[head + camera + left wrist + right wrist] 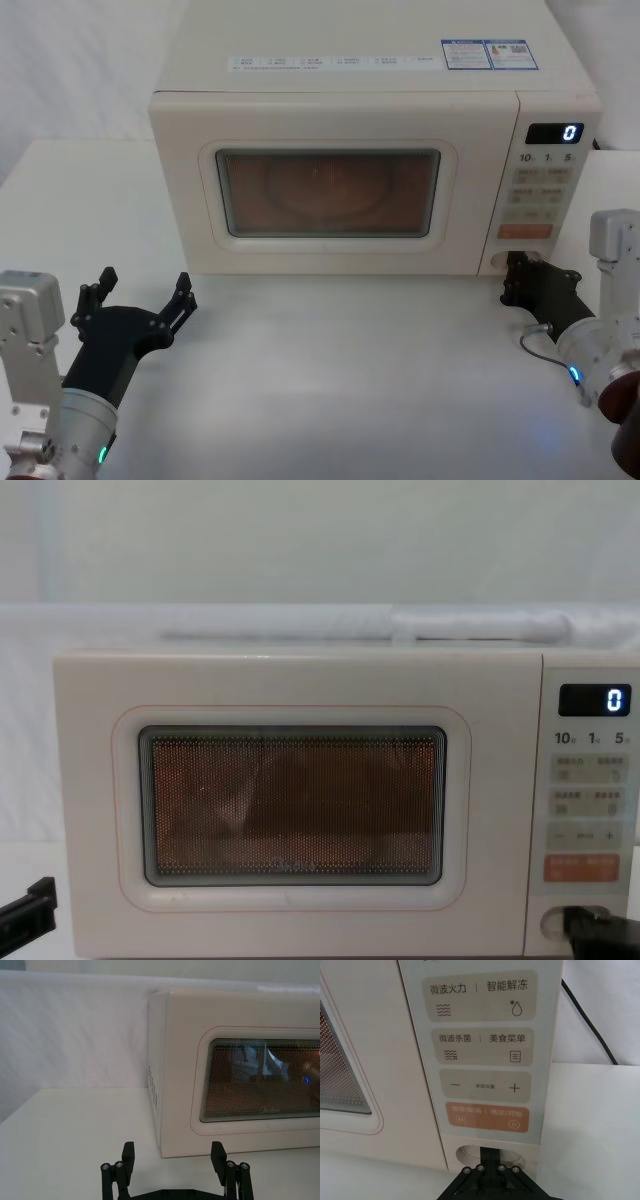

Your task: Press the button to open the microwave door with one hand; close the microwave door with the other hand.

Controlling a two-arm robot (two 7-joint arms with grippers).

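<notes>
The microwave door (327,255) (290,915) sits flush with the cream oven front, and its window glows orange. My right gripper (515,266) (490,1152) is shut, and its tip rests against the wide oval button (466,1154) (495,263) at the bottom of the control panel. The tip covers the button's middle. My left gripper (143,285) (173,1152) is open, low above the table in front of the oven's left corner and apart from the door (195,1125). One of its fingers (30,905) pokes into the chest view's lower left.
The orange key (487,1116) lies just above the button, with grey labelled keys higher up. The display (555,132) reads 0. A black cable (585,1015) runs down behind the oven's right side. The white table (350,380) lies bare in front of the oven.
</notes>
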